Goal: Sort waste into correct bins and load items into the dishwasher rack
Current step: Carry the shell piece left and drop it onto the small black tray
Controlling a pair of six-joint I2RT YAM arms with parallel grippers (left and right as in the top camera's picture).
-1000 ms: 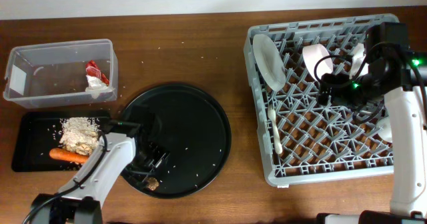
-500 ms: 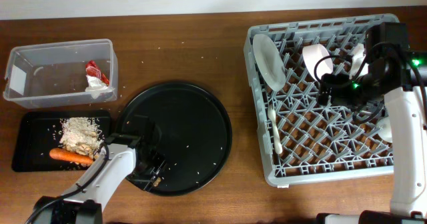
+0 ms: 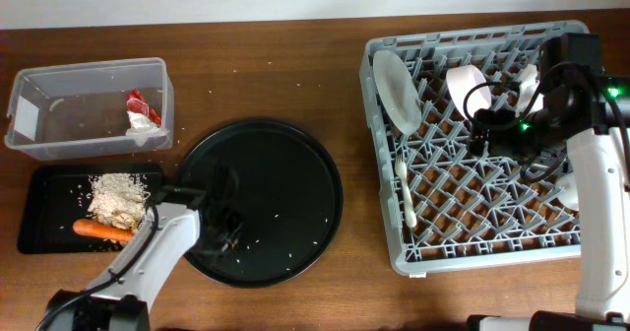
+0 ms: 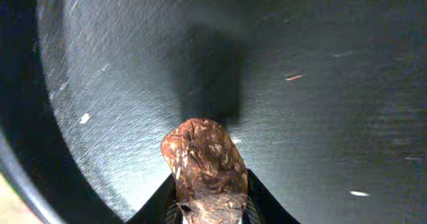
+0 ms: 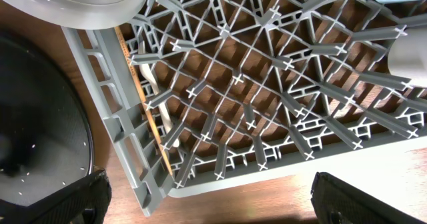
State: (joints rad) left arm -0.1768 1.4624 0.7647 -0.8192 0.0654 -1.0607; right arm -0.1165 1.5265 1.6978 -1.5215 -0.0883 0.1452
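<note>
Over the glossy round black tray (image 4: 320,84), left gripper (image 4: 211,203) tight around a wrinkled small brown bit (image 4: 203,156).

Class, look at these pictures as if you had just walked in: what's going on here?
The left gripper pinches a small brown bit over the large round black tray. The right gripper hangs open above the grey lattice dishwasher rack, which holds a white round plate and white plastic fork. An orange carrot lies in the shallow black rectangular tray.
</note>
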